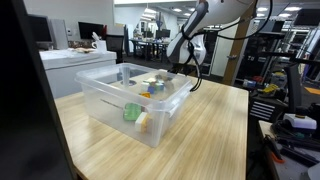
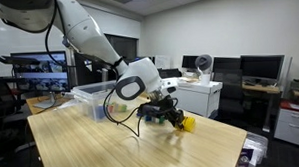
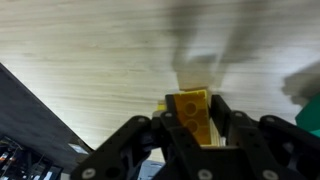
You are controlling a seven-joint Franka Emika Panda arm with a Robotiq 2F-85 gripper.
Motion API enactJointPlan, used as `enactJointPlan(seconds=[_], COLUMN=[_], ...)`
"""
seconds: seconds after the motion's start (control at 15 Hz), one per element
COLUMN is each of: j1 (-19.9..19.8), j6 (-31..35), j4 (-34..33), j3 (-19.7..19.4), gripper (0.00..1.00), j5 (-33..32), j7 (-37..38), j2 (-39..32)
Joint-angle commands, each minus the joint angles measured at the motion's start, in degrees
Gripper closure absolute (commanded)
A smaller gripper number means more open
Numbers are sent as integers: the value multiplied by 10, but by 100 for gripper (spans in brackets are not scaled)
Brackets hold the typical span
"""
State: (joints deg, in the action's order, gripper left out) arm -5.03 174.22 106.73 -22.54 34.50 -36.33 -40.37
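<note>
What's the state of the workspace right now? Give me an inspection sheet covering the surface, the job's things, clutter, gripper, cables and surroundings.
Surface: wooden table, light wood grain.
Job's things: yellow block between the fingers, low over the table; whether it touches the table cannot be told.
Clutter: clear plastic bin on the table, apart from the block, holding small coloured items.
Grippers: gripper shut on the yellow block.
Cables: black cable looping beside the wrist.
Surroundings: office with desks and monitors behind the table.
</note>
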Motion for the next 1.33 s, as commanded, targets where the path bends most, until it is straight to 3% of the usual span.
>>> enactJointPlan(seconds=[0.0,0.07,0.13,0.33,0.6,0.67,0.73,0.93,1.2,1.27], j1=[-16,-19,-62,-96,-162,-165,-184,-258,-327,-332], j6=[18,16,30,32,25,29,25,23,-25,-49], j4=[18,24,40,67,111,121,131,169,199,200], j3=[3,2,38,55,130,145,174,306,491,519], gripper=[86,86,86,86,86,86,86,86,86,86], j5=[3,4,-104,-207,-258,-212,-205,-145,62,112], j7=[-15,-14,69,148,183,143,137,81,-80,-119], j2=[15,21,40,75,164,186,210,288,371,386])
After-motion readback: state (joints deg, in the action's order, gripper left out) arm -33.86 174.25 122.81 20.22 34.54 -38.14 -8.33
